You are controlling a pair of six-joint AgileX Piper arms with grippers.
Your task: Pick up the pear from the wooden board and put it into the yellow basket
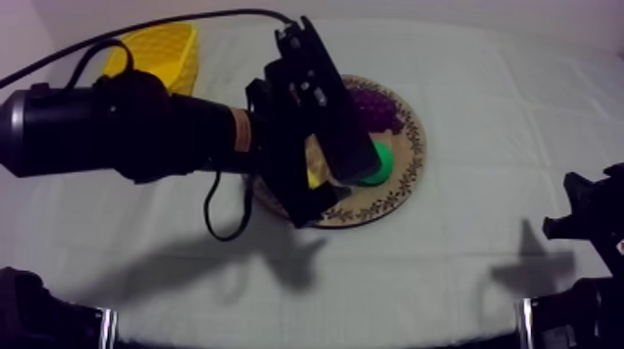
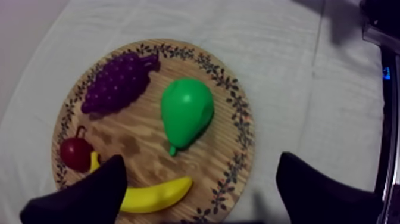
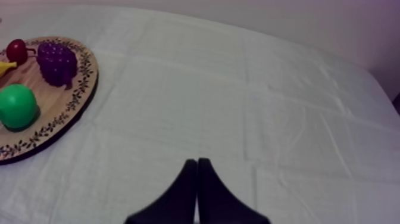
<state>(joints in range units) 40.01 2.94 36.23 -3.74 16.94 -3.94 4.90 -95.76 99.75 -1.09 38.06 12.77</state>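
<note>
Top view: left arm [image 1: 167, 130] reaches over the wooden board [image 1: 409, 186], where the pear [image 1: 379, 169] sits. The yellow basket [image 1: 160, 51] is back-left on the desk [image 1: 483, 84]. Left wrist: left end effector [image 2: 199, 161] is released, hanging above the pear. Right wrist: right end effector [image 3: 197, 162] is clenched on nothing, beside the board.

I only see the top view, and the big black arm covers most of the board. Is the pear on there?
Observer: Yes. In the left wrist view the pear lies on the wooden board, between the grapes and the banana.
Operator: Is the left tool ready to grab it?
Observer: The left tool is open. Its fingers are wide apart with nothing between them, and neither one touches the pear.
</note>
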